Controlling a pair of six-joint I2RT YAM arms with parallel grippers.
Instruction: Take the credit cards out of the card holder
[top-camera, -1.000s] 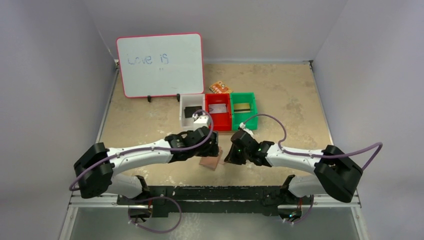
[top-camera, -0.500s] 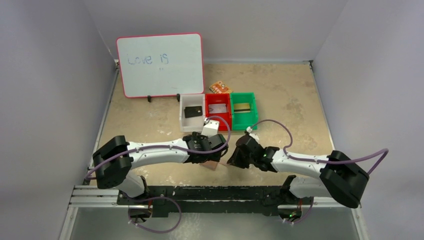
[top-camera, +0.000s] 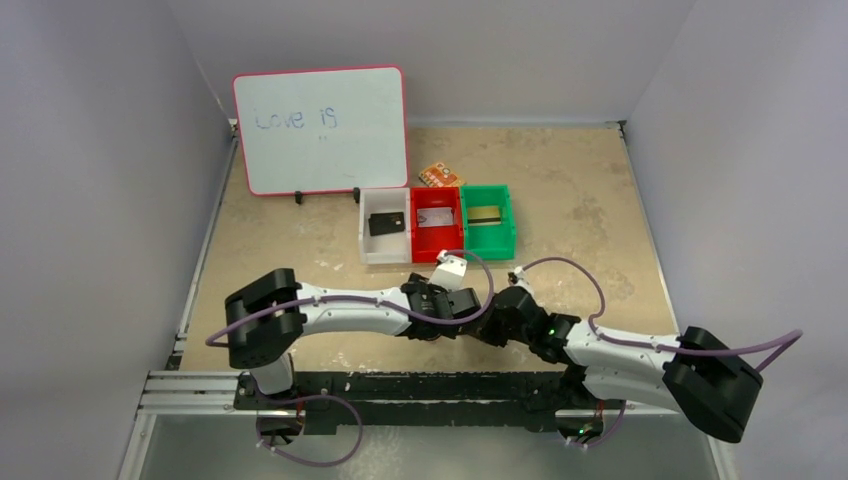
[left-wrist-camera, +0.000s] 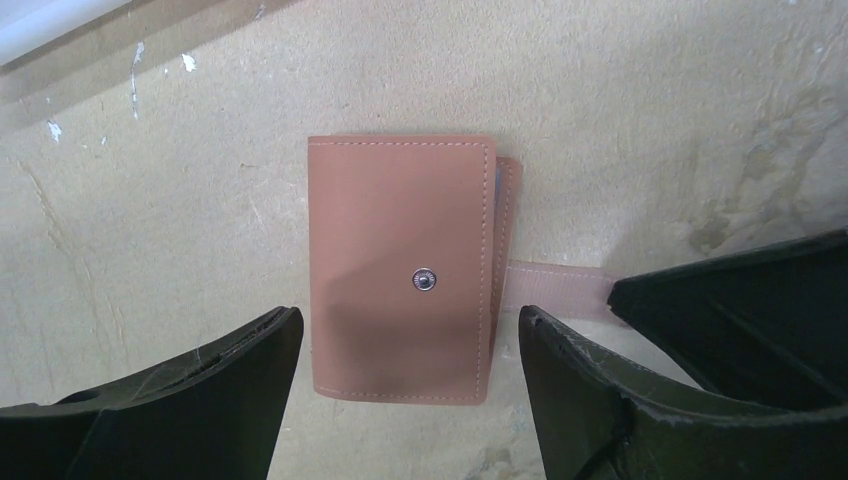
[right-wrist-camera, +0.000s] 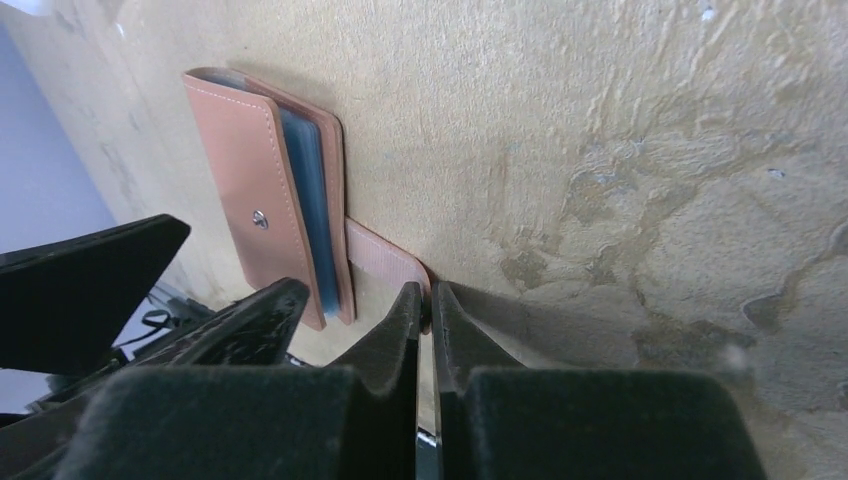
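On mottled tabletop (left-wrist-camera: 650, 100): smooth stitched card holder (left-wrist-camera: 400, 230), folded; left gripper (left-wrist-camera: 408, 318) wide apart astride; right gripper (right-wrist-camera: 428, 292) closed at strap (left-wrist-camera: 555, 278).

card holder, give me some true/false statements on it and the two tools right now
1. The card holder lies folded shut on the table. True.
2. Its snap tab is fastened on the stud. False: the tab lies loose, out to the side, and the stud is bare.
3. The left tool is open and straddles the holder. True.
4. The right tool is wide open above the holder. False: it is shut, right at the tab's end.
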